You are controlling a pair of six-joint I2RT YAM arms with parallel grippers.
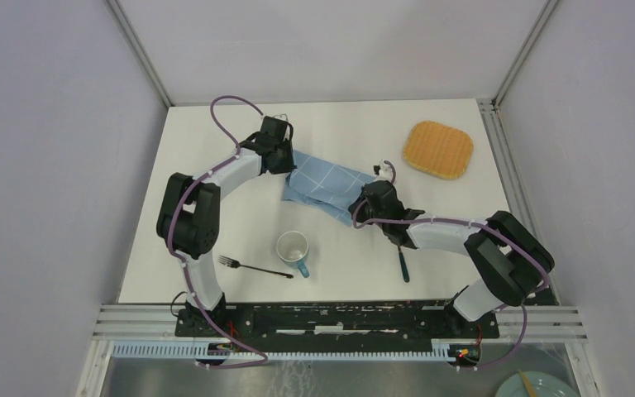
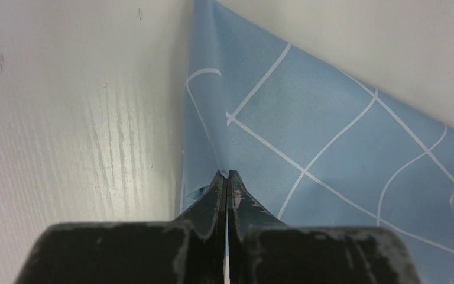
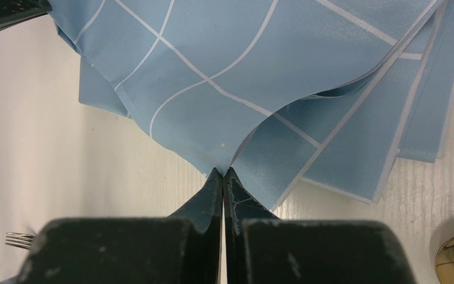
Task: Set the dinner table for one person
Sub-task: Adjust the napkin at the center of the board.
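Observation:
The blue checked cloth (image 1: 322, 186) lies folded and rumpled in the middle of the white dinner table (image 1: 207, 248). My left gripper (image 1: 284, 159) is shut on the cloth's far left corner; in the left wrist view its tips (image 2: 227, 174) pinch a raised fold of the cloth (image 2: 331, 118). My right gripper (image 1: 364, 203) is shut on the near right corner. In the right wrist view the gripper (image 3: 223, 171) clamps a point of the layered cloth (image 3: 224, 65), which hangs slightly lifted off the table.
A white mug with a teal handle (image 1: 293, 250) stands near the front, a black fork (image 1: 252, 266) to its left. A teal-handled utensil (image 1: 403, 265) lies partly under the right arm. A woven orange mat (image 1: 437, 149) sits back right. Fork tines (image 3: 19, 239) show at the right wrist view's edge.

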